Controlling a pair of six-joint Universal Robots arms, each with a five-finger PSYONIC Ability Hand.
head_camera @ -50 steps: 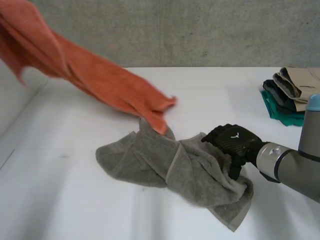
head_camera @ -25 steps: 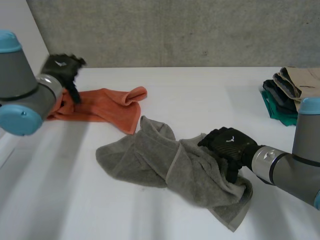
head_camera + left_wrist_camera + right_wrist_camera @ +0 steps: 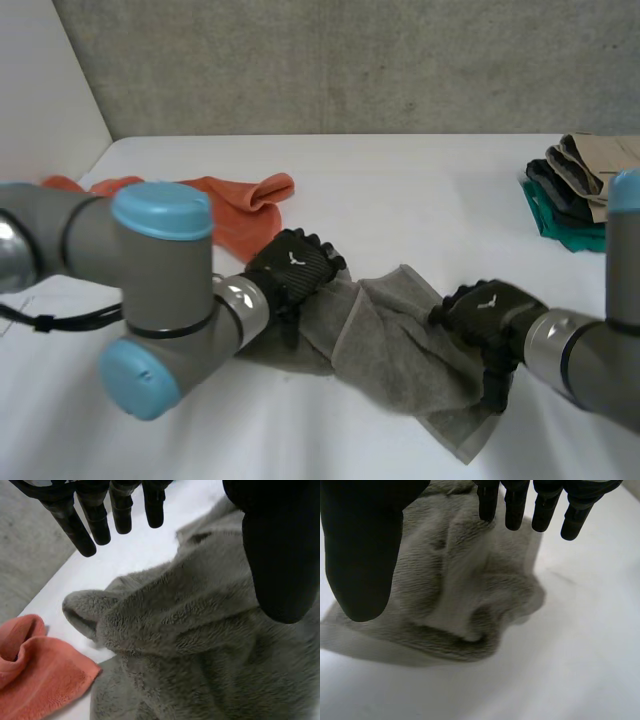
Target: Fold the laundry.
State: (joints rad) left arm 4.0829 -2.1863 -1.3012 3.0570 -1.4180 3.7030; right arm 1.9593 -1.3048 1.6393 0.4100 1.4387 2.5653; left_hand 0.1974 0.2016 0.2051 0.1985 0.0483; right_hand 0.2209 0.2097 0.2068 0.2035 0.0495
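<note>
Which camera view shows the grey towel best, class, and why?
The head view: the grey towel lies stretched across the table, partly behind the left arm. The left wrist view shows bunched folds beside the orange towel; the right wrist view shows one crumpled end.

The left hand (image 3: 292, 272) and right hand (image 3: 487, 308) are black, each with a small white mark. The left arm (image 3: 160, 250), at lower left, is fat grey tubes with round light-blue caps.
</note>
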